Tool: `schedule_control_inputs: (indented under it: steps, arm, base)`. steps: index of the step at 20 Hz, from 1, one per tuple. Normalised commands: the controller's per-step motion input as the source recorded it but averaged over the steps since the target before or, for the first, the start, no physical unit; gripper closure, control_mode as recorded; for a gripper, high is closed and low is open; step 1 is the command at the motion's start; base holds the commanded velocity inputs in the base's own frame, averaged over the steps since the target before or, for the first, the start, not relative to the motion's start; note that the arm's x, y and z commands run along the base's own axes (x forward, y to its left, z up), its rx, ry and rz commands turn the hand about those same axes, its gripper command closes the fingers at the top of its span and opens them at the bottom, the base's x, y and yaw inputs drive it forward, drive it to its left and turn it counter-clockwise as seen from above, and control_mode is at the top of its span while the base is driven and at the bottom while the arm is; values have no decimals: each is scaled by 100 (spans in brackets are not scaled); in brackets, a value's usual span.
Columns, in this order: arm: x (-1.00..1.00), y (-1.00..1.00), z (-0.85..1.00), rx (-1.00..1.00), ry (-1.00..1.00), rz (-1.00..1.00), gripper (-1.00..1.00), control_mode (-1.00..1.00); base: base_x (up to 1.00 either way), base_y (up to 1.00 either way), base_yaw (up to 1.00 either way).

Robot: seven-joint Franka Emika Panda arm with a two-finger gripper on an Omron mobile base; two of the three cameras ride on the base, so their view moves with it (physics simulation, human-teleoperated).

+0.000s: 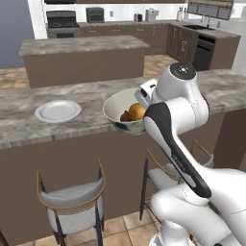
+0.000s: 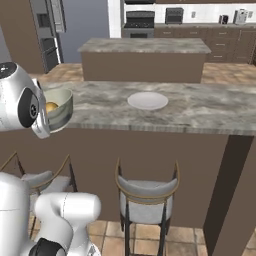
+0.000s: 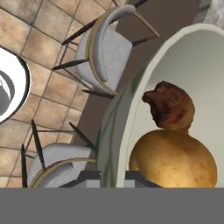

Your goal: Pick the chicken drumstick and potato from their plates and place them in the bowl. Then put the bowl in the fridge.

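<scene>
Two items sit in the bowl [image 1: 120,113]: the potato [image 1: 137,111] and the chicken drumstick [image 1: 126,116], touching. We find the gripper [image 3: 114,175] clamped on its rim, bowl aloft over the counter [image 1: 29,125] edge. One plate [image 1: 57,111] lies bare. We read no writing.

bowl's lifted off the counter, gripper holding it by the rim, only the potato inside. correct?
Not quite: the bowl holds both the potato and the chicken drumstick, as the hand view shows. The rest stands: it is lifted, with the gripper shut on its rim.
</scene>
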Motion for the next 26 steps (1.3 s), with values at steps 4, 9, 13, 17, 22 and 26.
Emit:
schedule_control_inputs:
  steps: [4,9,13,17,22,26]
  arm:
    - [0,0,0,0,0,0,100,100]
    - [0,0,0,0,0,0,100,100]
    - [0,0,0,0,0,0,100,100]
    - [0,0,0,0,0,0,100,100]
    - [0,0,0,0,0,0,100,100]
    - [0,0,0,0,0,0,100,100]
  base:
    - [-69,-31,-1]
    - [-36,-33,-28]
    - [0,-20,-76]
    - [0,-20,-76]
    - [0,-20,-77]
    - [1,-19,-76]
